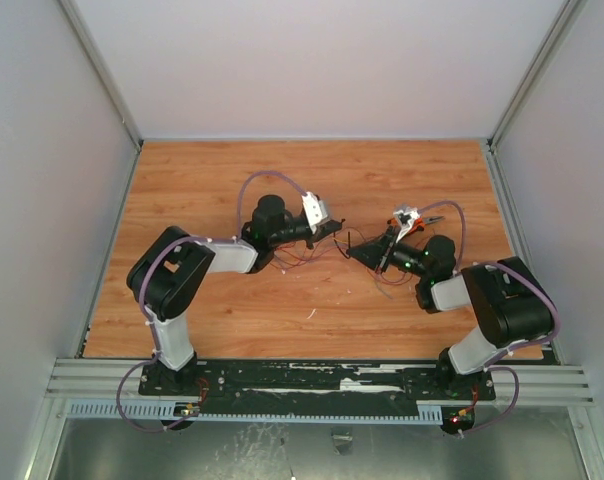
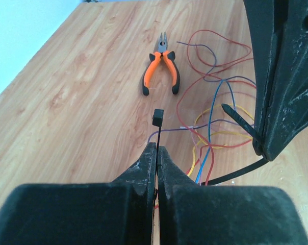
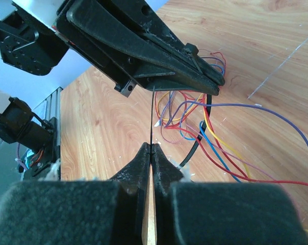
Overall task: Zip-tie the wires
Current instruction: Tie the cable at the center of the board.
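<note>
The wires [image 2: 211, 133] lie in loose red, blue, yellow and purple loops on the wooden table [image 2: 82, 87], between the two grippers. The black zip tie [image 2: 157, 118] curves above the wires. My left gripper [image 2: 157, 148] is shut on the strip just below its small square head. My right gripper [image 3: 152, 145] is shut on the other end of the strip, whose pointed tip pokes out past its fingers [image 2: 276, 117]. From above, the left gripper [image 1: 334, 228] and right gripper [image 1: 354, 250] face each other closely at mid-table, over the wires [image 1: 300, 258].
Orange-handled pliers [image 2: 161, 69] lie on the table beyond the wires, jaws pointing away. In the right wrist view the left gripper's fingers [image 3: 159, 56] hang close above the wires [image 3: 205, 122]. Grey walls enclose the table on three sides.
</note>
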`<action>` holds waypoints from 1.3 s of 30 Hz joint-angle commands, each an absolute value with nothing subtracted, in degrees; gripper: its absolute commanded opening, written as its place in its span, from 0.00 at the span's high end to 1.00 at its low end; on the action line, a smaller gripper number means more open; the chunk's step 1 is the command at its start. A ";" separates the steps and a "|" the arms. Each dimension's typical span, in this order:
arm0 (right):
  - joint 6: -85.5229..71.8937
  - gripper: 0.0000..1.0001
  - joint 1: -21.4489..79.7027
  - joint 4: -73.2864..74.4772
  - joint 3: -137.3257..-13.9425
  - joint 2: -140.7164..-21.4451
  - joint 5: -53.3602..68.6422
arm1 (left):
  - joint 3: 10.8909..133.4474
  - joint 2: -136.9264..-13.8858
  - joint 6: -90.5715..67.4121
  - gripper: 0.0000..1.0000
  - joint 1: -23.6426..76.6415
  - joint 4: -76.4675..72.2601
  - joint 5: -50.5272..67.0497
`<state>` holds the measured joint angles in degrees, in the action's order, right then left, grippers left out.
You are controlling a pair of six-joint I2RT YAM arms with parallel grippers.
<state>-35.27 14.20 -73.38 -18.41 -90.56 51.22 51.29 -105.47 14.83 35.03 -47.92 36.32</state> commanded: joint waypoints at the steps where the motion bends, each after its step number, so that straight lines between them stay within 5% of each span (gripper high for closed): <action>1: -33.36 1.00 15.20 -79.04 -16.53 -90.50 50.56 | 49.21 -101.62 24.01 1.00 36.01 -52.40 33.90; 16: -33.58 1.00 15.47 -88.02 -12.24 -91.59 50.95 | 40.35 -101.55 28.54 1.00 36.63 -74.49 33.91; 39: -17.75 1.00 19.20 -91.30 -6.45 -88.37 44.97 | 41.02 -101.17 40.92 1.00 37.03 -69.62 40.49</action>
<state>-20.12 18.15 -82.52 -7.22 -87.00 45.63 39.75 -102.48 37.34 36.62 -70.04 39.20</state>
